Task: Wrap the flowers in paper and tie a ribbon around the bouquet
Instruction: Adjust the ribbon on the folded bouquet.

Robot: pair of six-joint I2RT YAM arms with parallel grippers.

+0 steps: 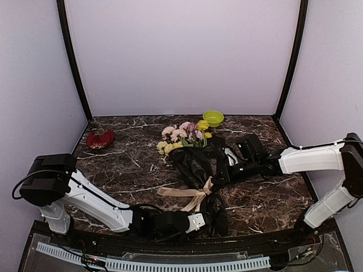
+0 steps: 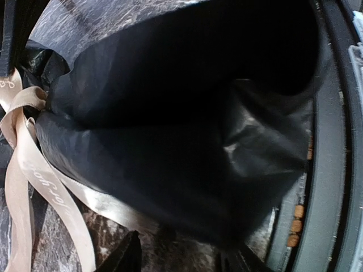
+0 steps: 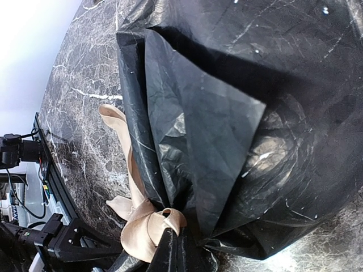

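Left pincer sits low over the dark marbled counter, close to its near edge. It is partly open: the two black fingers stand apart, bare marble shows between them, and nothing is clasped. Just ahead of the tips lies the flared bottom end of the black, crinkly, faintly glossy wrapping paper. Whether the tips touch it cannot be told.

That paper forms the cone of the bouquet, which lies on its side about mid-counter, heads toward the far wall and tail toward the arms' bases. The pale pink and yellow flowers stick out of the cone's far, wide end. A long, flat beige-tan ribbon is knotted round the narrowed neck, with a small loop at the knot. Its loose tails trail across the marble to the left.

The right pincer reaches in from the bouquet's right side. Its fingers are pressed together, with the tips right at the neck against the ribbon's knot. Whether a bit of ribbon or paper is nipped between them cannot be told.

A small round lime-green bowl stands at the back of the counter, just beyond the flower heads and to their right. A red dish sits at the far left, well apart from the bouquet.
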